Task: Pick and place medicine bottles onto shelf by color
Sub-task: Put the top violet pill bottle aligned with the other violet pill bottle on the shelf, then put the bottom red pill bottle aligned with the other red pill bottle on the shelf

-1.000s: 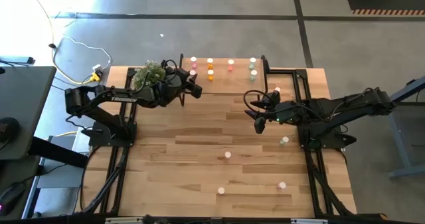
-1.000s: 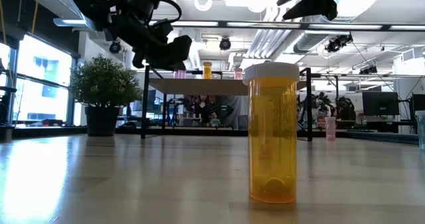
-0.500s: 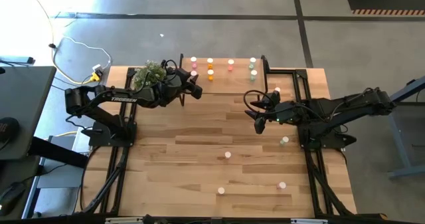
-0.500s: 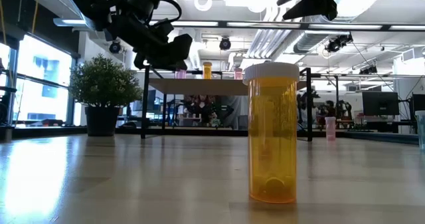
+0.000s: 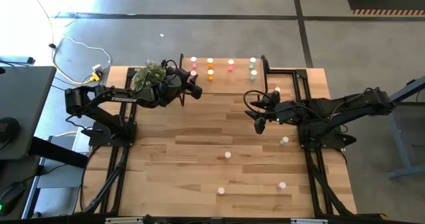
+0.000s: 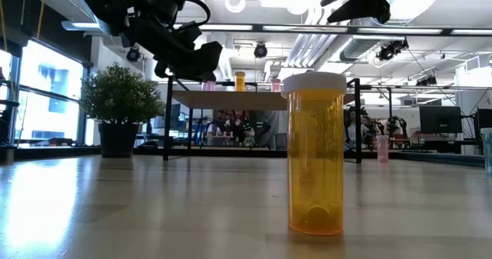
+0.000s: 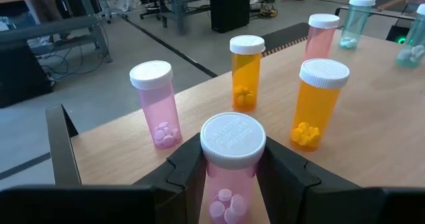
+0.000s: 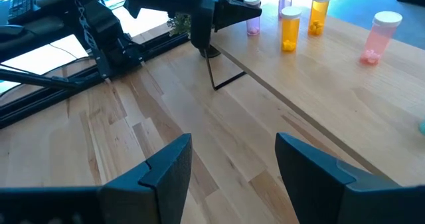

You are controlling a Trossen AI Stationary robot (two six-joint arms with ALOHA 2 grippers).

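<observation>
My left gripper [image 7: 234,179] is shut on a pink medicine bottle [image 7: 232,159] with a white cap, at the left end of the shelf [image 5: 226,78]; whether its base rests on the board is hidden. Around it on the shelf stand a pink bottle [image 7: 156,104], two orange bottles [image 7: 246,71] [image 7: 319,102], another pink one [image 7: 322,36] and pale green ones [image 7: 360,19]. From above, the left gripper [image 5: 192,86] sits beside the shelf's pink bottles [image 5: 193,60]. My right gripper [image 5: 259,123] hovers open over the table's middle right, its fingers [image 8: 166,171] holding nothing.
Loose bottles stand on the table [image 5: 172,157]: one pale green [image 5: 285,141], pink ones [image 5: 228,155] [image 5: 282,185] [image 5: 221,191] and one by the right arm [image 5: 277,91]. An orange bottle [image 6: 315,151] stands close to the low camera. A potted plant [image 5: 149,72] sits at the back left.
</observation>
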